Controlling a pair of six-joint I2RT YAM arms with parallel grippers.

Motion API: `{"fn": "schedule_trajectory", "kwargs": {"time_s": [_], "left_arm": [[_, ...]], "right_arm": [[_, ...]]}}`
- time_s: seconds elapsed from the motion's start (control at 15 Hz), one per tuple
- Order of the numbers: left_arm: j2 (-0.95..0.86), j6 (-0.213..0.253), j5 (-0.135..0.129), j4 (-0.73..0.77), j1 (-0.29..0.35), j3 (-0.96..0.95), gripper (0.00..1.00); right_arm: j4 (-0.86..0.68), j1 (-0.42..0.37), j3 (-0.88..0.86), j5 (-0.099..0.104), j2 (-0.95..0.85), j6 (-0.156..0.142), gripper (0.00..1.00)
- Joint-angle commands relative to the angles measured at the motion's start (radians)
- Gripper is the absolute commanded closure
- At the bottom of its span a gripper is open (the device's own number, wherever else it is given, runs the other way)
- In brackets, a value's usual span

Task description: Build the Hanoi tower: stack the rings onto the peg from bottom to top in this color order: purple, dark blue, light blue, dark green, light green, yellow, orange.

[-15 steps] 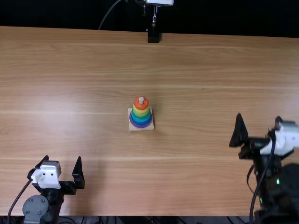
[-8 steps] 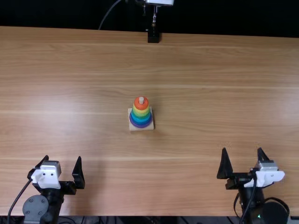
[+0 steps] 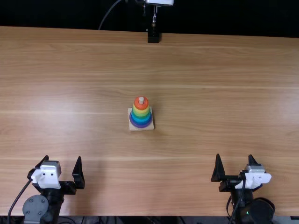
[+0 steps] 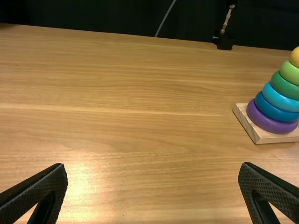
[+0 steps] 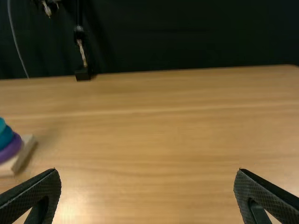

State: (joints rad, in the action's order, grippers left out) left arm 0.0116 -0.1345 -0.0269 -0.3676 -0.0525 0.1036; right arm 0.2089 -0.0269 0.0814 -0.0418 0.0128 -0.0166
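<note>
Observed light brown wooden table (image 3: 196, 70) with sideways grain. Logged black backdrop (image 3: 233, 18) beyond far edge, thin grey cable (image 3: 108, 15) in front, black block (image 3: 153, 37) at edge. Noted pale glare (image 3: 60, 107) on tabletop, left of middle

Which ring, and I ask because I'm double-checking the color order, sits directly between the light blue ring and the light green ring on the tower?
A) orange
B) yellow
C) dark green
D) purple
C: the left wrist view shows the dark green ring right above the light blue ring and right below the light green ring.
</note>
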Motion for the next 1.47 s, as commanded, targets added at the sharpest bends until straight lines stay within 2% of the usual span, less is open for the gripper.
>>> {"fn": "schedule_trajectory", "kwargs": {"time_s": [0.0, 0.2, 0.27, 0.4, 0.47, 0.6, 1.4], "left_arm": [[-0.012, 0.007, -0.004, -0.080, -0.004, -0.104, 0.00], [-0.012, 0.007, -0.004, -0.080, -0.004, -0.104, 0.00], [-0.012, 0.007, -0.004, -0.080, -0.004, -0.104, 0.00], [-0.012, 0.007, -0.004, -0.080, -0.003, -0.104, 0.00], [-0.012, 0.007, -0.004, -0.080, -0.003, -0.104, 0.00], [-0.012, 0.007, -0.003, -0.080, -0.004, -0.104, 0.00], [-0.012, 0.007, -0.004, -0.080, -0.004, -0.104, 0.00]], "right_arm": [[-0.011, -0.007, -0.040, -0.010, -0.010, 0.000, 0.00], [-0.005, -0.007, -0.063, -0.010, -0.013, 0.006, 0.00], [0.002, -0.007, -0.063, -0.010, -0.013, 0.018, 0.00], [0.024, -0.008, -0.063, -0.008, -0.013, 0.064, 0.00], [0.041, -0.010, -0.063, -0.008, -0.013, 0.075, 0.00], [0.089, -0.010, -0.063, -0.006, -0.013, 0.075, 0.00], [0.089, -0.010, -0.063, -0.008, -0.013, 0.075, 0.00]]}}
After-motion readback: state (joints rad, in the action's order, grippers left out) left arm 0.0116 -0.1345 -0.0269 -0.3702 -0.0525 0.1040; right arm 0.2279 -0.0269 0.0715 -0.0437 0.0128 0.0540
